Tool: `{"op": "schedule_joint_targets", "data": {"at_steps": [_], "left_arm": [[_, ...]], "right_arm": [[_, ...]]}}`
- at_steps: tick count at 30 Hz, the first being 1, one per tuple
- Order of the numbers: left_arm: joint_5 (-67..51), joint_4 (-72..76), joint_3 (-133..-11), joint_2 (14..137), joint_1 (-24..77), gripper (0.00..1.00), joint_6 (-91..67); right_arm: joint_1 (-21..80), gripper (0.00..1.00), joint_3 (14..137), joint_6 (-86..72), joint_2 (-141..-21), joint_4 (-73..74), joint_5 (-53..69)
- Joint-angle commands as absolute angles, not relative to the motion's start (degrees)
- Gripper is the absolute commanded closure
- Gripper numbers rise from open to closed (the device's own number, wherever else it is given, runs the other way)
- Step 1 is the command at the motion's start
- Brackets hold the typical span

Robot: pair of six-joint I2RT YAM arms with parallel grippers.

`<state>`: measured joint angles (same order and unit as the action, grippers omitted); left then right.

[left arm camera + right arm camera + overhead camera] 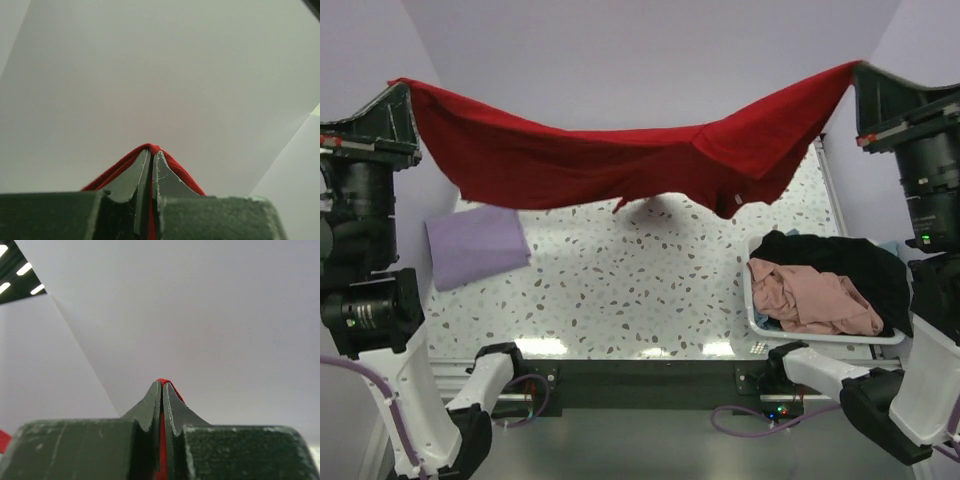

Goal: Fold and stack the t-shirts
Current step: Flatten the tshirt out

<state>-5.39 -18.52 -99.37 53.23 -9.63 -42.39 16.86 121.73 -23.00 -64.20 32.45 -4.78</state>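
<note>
The left claw [151, 151] and the right claw [162, 384] are each clamped on opposite edges of the red t-shirt [620, 165]. The cloth hangs stretched between them above the worktop [650, 290] and sags in the middle.

Each pinch takes only a thin fold, so pulling the arms further apart may slip it out. The drooping flap on the right may snag the basket [752, 300] when you lower it.

The shirt hides the far worktop. You cannot tell whether the hem or the shoulders are gripped.
</note>
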Motion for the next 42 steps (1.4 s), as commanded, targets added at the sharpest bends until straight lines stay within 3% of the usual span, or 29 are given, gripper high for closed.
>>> {"op": "schedule_joint_targets", "data": {"at_steps": [1, 7, 13, 17, 20, 30, 38, 42], "left_arm": [[-0.4, -20.8, -100.2, 54.8, -9.8, 1.0, -39.9], [-7.4, -17.8, -92.4, 59.9, -9.8, 1.0, -41.1], [-14.4, -13.5, -86.1, 70.6, -9.8, 1.0, -40.7], [-17.5, -14.3, -91.9, 80.2, -9.8, 1.0, -38.2], [-20.6, -16.3, -97.4, 83.9, -9.8, 1.0, -37.8], [-20.6, -12.9, -90.4, 75.2, -9.8, 1.0, -45.1], [-4.7, -16.3, -87.8, 55.9, -9.8, 1.0, -44.0], [4.5, -21.1, -88.9, 49.2, -9.8, 1.0, -42.4]], "right_arm": [[16.6, 1.0, 126.5, -21.1, -69.2, 28.0, -6.7], [16.7, 1.0, 127.2, -21.5, -77.5, 25.5, -6.2], [16.4, 1.0, 130.5, -18.3, -93.1, 26.2, -9.3], [15.5, 1.0, 143.3, -19.3, -105.4, 32.0, -9.0], [15.3, 1.0, 145.8, -20.6, -108.9, 31.7, -8.0], [15.4, 1.0, 136.3, -19.7, -98.4, 25.5, -9.1], [15.3, 1.0, 122.2, -19.3, -80.6, 13.1, -11.1], [15.3, 1.0, 122.2, -19.0, -74.3, 11.9, -11.9]]}}
